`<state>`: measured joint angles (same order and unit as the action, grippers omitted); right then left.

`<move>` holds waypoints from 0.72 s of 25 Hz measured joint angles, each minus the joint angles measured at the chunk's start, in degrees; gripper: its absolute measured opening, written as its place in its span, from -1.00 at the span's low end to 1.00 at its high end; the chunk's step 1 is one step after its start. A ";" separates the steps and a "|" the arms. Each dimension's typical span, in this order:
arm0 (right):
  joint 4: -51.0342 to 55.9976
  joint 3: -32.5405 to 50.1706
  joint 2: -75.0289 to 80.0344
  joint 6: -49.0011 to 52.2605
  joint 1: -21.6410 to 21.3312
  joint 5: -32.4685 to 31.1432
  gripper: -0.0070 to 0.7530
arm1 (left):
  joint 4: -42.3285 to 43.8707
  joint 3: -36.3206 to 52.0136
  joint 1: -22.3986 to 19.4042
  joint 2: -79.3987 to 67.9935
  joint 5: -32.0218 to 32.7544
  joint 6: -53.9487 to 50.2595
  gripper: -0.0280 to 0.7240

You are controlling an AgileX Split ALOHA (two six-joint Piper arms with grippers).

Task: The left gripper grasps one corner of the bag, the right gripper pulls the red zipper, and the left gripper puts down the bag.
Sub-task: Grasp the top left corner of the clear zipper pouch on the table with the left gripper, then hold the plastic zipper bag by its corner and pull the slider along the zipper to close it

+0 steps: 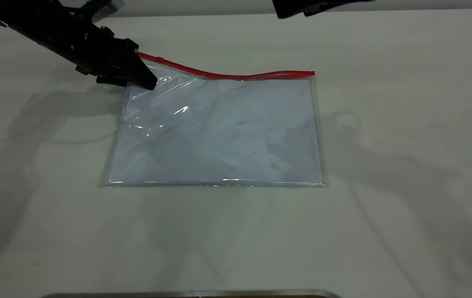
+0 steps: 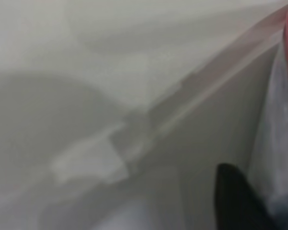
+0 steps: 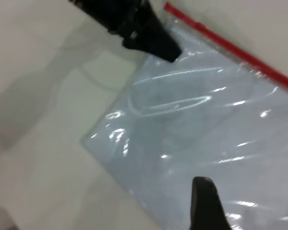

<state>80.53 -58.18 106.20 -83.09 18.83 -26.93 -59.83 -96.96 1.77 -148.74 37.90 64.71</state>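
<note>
The bag [image 1: 219,132], a clear pouch with white sheets inside, lies on the table. Its far left corner [image 1: 142,66] is raised and crinkled. The red zipper [image 1: 236,76] runs along the far edge, and its small slider tab [image 1: 159,59] sits close to that raised corner. My left gripper [image 1: 147,80] is closing on the bag's side edge just below the corner, as the right wrist view also shows [image 3: 168,51]. One of its fingers [image 2: 235,201] shows in the left wrist view. My right gripper [image 1: 298,8] hangs high at the back, above the bag.
A white table [image 1: 405,165] stretches widely on every side of the bag. A metal edge [image 1: 190,294] runs along the table's front. One right finger [image 3: 206,206] hovers over the bag's plastic [image 3: 206,129].
</note>
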 joint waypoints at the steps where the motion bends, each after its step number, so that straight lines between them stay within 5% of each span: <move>1: -0.19 -0.99 0.80 -0.29 0.00 0.68 0.31 | -0.06 0.00 0.00 0.00 0.37 0.83 -0.45; 4: -0.90 -4.61 4.29 -1.49 -0.53 1.29 0.29 | -0.06 0.00 0.00 0.00 2.49 5.71 -0.77; 18: 1.78 -31.39 27.00 -11.47 -2.10 -13.73 0.29 | -2.59 0.00 6.28 3.77 7.02 44.77 -0.78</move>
<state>82.31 -89.57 133.20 -94.56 16.73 -40.66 -62.41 -96.96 8.05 -144.97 44.92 109.48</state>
